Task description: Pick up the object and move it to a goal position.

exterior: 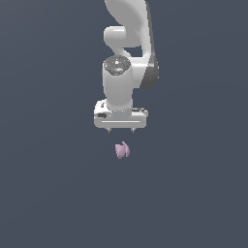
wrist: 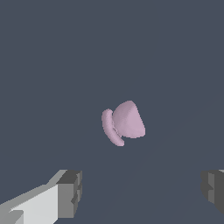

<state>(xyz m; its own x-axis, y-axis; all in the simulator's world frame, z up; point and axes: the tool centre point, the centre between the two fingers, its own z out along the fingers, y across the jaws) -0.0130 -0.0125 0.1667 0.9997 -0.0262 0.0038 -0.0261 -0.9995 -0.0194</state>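
The object (exterior: 122,150) is a small pale pink-lilac lumpy thing lying on the flat dark grey surface. It also shows in the wrist view (wrist: 124,123), as a rounded lobe with a curved rim beside it. My white gripper (exterior: 120,130) hangs just above and behind it in the exterior view, pointing down, with only its short fingertips showing. In the wrist view its gripper (wrist: 142,192) is open, with the two grey fingertips (wrist: 70,193) far apart. The object lies beyond them, touching neither. The gripper holds nothing.
The white arm (exterior: 127,53) rises from the gripper to the exterior view's top edge. The dark grey surface (exterior: 48,184) fills both views, with no other object or edge in sight.
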